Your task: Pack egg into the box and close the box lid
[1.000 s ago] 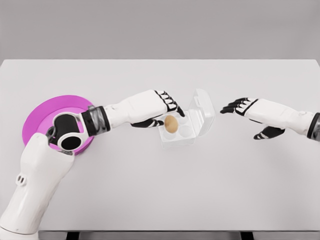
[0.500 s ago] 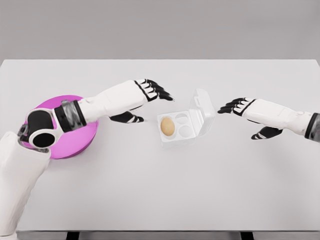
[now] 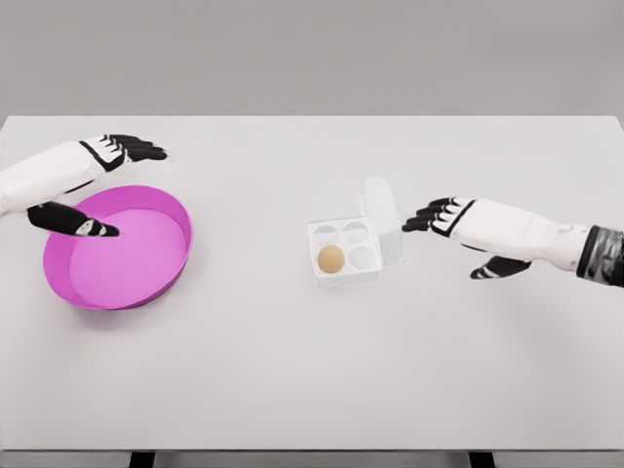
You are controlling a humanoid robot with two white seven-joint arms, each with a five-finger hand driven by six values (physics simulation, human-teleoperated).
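- We see the egg (image 3: pixel 331 258) in the front-left cup of the box (image 3: pixel 343 274); its long axis is unclear.
- The lid (image 3: pixel 380 211) stands open, tilted right.
- Our right hand (image 3: pixel 450 215) hovers just beside it, fingers spread, empty.
- Our left hand (image 3: pixel 90 171) hangs open over the pink bowl (image 3: pixel 181 255).

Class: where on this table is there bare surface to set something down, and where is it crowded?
Free: the stretch between the pink bowl and the egg box, and the whole front strip of the table. Crowded: right of the box, where the right hand nears its raised lid.
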